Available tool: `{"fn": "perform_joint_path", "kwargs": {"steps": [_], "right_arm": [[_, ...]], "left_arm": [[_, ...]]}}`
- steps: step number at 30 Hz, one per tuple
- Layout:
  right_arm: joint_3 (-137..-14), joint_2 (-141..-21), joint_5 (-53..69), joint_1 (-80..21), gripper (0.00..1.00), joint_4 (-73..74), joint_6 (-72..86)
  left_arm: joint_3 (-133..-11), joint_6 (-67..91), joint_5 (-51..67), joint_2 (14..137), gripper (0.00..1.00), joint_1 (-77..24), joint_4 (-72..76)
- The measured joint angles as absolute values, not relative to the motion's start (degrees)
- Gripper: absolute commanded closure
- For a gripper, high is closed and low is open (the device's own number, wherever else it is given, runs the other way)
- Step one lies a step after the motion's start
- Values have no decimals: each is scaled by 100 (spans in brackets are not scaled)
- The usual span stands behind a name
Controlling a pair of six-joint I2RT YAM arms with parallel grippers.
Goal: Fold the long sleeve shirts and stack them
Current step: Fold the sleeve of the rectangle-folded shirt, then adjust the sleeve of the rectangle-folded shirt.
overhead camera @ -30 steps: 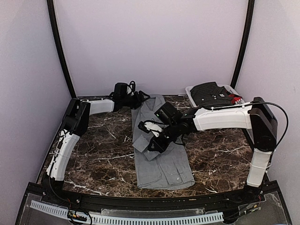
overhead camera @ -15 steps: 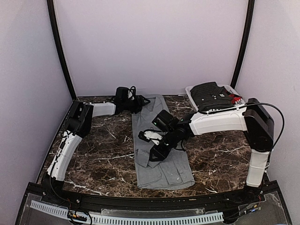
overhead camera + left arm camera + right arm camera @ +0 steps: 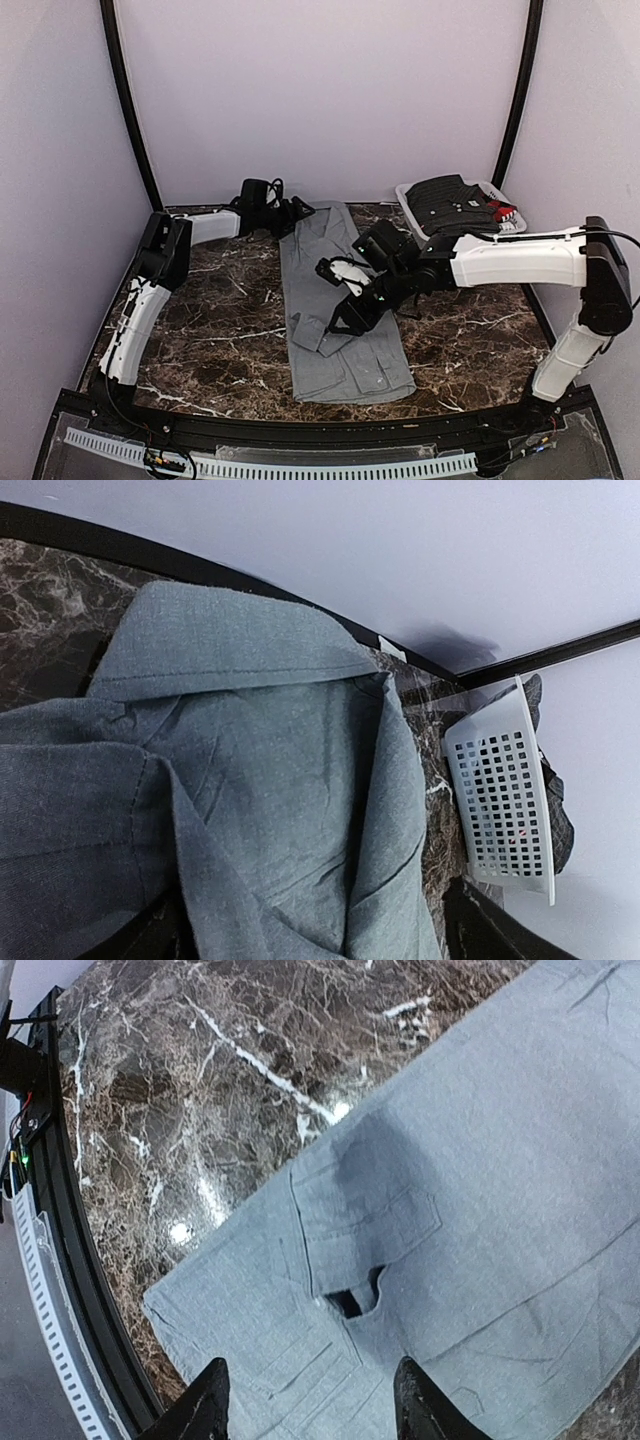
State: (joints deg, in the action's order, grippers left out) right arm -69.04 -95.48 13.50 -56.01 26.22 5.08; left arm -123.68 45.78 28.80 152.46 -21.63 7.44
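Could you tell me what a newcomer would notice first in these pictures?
A grey shirt lies folded lengthwise on the dark marble table, the right hand hovering open above it. The left hand is at its collar; a white basket of dark clothes stands far right.

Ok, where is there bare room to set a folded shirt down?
Bare marble lies between the left arm and the grey shirt, and right of the shirt, nearer than the basket. The far edge is crowded.

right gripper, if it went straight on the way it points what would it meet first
The grey shirt: the right gripper points down, jaws open, at the sleeve cuff folded onto it. Depth is unclear, but cloth comes before the marble table.
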Motion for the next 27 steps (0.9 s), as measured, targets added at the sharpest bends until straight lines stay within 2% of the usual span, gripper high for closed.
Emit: {"fn": "perform_joint_path", "kwargs": {"steps": [6,11,16,21,27], "right_arm": [[-5972,-9247,1347,-5594,42,2191,1079],[-5280,-8897,1500,-5548,41,1597,1619],[-4845,-8746,1717,-5535,42,829,2152],[-4357,-8744,2023,-5437,43,14,2665],[-3924,-8816,2370,-5234,43,-930,3197]], "left_arm": [[-12455,4272,2797,15067,2,-2110,303],[-12672,4136,2727,15012,2,-2025,30],[-12551,4106,2718,14807,8,-1962,-139],[-11249,4080,2764,13751,11,-1929,-106],[-8930,4086,2910,11745,6,-2010,290]]}}
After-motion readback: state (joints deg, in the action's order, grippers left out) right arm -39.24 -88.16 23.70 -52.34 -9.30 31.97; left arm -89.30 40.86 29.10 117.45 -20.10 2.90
